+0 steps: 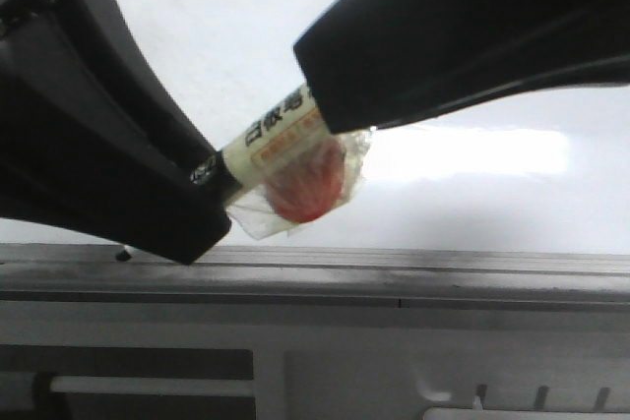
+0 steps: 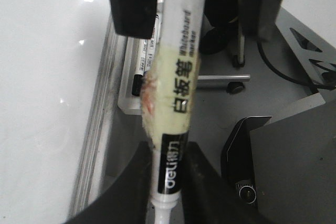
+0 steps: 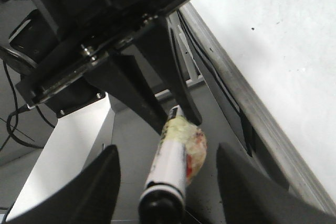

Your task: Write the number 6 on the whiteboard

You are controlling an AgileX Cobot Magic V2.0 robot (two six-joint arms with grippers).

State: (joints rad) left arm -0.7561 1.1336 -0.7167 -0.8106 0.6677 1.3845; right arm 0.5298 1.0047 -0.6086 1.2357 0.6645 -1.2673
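Observation:
A white whiteboard marker, wrapped in yellowed tape with a red blob under clear film, hangs in the air near the whiteboard's edge rail. My left gripper is shut on the marker's tip end. My right gripper is open. Its fingers stand wide on both sides of the black capped end without touching it. In the front view the right gripper covers that end. No number 6 shows on the whiteboard.
The grey metal edge rail runs along the board's near side. A clear tray with spare markers lies beside the rail. Black cables and grey arm bases lie off the board. A tiny black speck is on the board.

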